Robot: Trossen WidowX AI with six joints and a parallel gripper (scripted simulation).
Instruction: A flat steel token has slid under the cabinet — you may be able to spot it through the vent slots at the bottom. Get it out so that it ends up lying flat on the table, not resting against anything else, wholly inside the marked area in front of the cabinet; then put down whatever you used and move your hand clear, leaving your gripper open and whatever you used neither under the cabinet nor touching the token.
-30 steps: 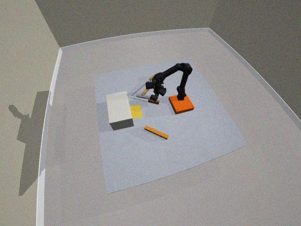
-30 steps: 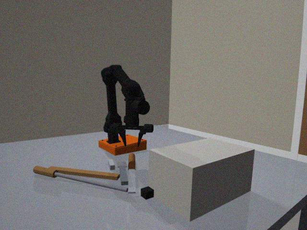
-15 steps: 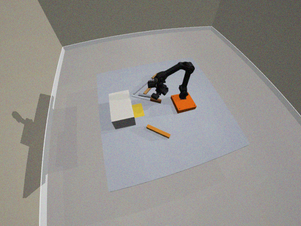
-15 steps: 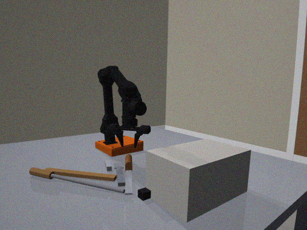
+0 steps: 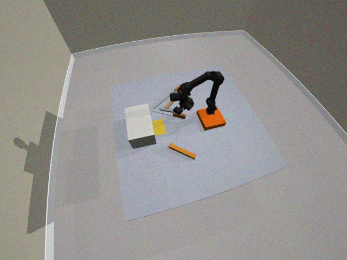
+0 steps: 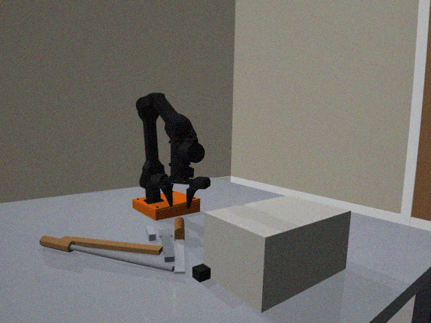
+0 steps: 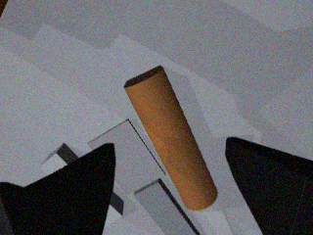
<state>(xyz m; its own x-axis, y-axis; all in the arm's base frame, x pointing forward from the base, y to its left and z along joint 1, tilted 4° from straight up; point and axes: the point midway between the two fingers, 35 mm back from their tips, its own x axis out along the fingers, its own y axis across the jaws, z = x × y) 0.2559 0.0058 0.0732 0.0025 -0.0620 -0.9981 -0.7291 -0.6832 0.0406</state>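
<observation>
The token is not visible in any view. The white cabinet (image 5: 138, 120) (image 6: 236, 250) stands on the mat, with the yellow marked area (image 5: 160, 127) in front of it. My gripper (image 6: 180, 206) is open and empty, pointing down above the tool with the round brown handle (image 5: 179, 115) (image 6: 179, 227) (image 7: 163, 124). In the wrist view the handle lies slanted between the two fingers, seen below them. That tool's thin flat blade (image 6: 179, 258) points toward the cabinet side. The cabinet's vent slots do not show in these views.
A grey rod (image 5: 161, 102) (image 6: 121, 257) with a wooden handle (image 6: 55, 243), a wooden stick (image 5: 169, 104) (image 6: 114, 245) and a grey bar (image 6: 168, 246) lie close beside the brown-handled tool. A black cube (image 6: 201, 272) is near the cabinet. An orange bar (image 5: 182, 151) lies apart.
</observation>
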